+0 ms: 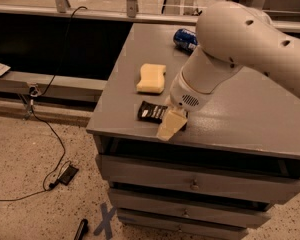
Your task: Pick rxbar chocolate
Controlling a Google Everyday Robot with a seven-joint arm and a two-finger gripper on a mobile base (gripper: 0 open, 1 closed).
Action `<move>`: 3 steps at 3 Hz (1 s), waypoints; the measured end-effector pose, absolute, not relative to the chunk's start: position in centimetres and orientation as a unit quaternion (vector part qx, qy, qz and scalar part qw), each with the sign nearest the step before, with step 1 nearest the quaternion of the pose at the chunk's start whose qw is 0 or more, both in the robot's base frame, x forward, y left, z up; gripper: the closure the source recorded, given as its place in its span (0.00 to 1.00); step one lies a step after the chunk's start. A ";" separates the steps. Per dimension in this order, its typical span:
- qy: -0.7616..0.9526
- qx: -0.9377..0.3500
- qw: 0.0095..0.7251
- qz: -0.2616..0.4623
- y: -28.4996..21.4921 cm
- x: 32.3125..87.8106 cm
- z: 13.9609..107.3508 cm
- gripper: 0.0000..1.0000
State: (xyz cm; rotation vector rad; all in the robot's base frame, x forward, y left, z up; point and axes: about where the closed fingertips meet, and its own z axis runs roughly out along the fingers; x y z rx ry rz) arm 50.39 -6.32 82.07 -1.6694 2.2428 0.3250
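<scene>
Black rxbar chocolate (151, 112) flat on table (250, 126), one end beneath jaws.

rxbar chocolate (151, 112): black film wrapper; jaws, smooth cream plastic, over its right end; table (240, 126) matt grey.

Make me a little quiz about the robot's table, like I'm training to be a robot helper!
1. True or false: the gripper is at the table's front edge, over one end of the rxbar chocolate.
2. Which thing lies farthest back on the table? A) yellow sponge B) blue soda can C) rxbar chocolate
3. Fill in: the bar's wrapper is mostly ___.

Key: 1 true; 2 B; 3 black.
</scene>
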 end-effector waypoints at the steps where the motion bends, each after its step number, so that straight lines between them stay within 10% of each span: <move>1: 0.786 -0.585 0.163 0.114 -6.3 50.4 82.6 1.00; 3: 0.786 -0.585 0.163 0.114 -6.3 50.4 82.7 1.00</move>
